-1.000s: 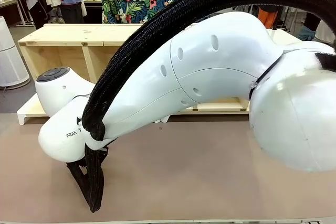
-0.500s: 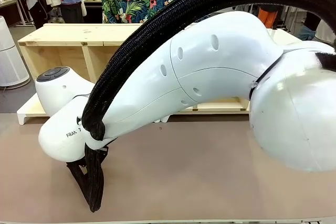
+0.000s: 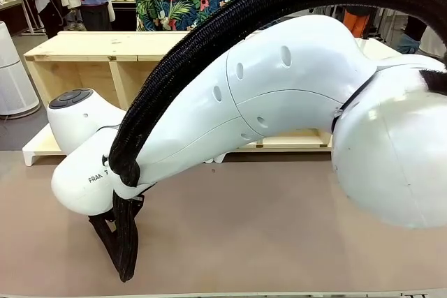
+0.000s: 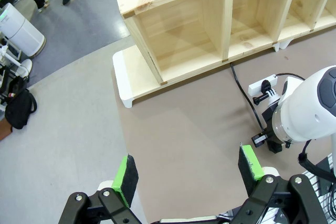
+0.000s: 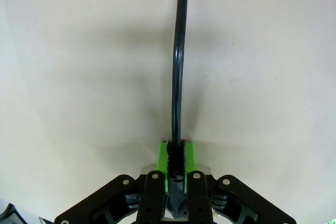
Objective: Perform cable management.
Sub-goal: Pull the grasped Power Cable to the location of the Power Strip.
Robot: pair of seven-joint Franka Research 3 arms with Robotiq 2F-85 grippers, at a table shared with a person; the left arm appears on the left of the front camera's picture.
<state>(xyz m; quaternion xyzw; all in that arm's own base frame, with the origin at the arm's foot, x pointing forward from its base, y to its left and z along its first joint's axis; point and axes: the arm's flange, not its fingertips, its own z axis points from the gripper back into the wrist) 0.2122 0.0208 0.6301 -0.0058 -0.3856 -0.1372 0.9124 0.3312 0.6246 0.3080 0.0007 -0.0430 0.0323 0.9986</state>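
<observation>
Our black, green-padded right gripper (image 5: 176,149) clenches the thin glossy black cable (image 5: 179,61); we judge routing underway, next drawing it tidily aside.

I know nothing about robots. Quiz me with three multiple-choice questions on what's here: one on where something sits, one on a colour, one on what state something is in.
1. Where is the white camera?
A. on the right arm's wrist
B. inside a shelf compartment
C. on the floor

2. What colour are the left end effector's pads?
A. red
B. green
C. blue

3. The right end effector is:
A. wide open
B. shut on nothing
C. shut on the cable

Answers:
1 A: the camera is mounted on the right arm's wrist, above the tabletop.
2 B: both pads are bright green.
3 C: the black cable runs out from between its closed pads.
</observation>
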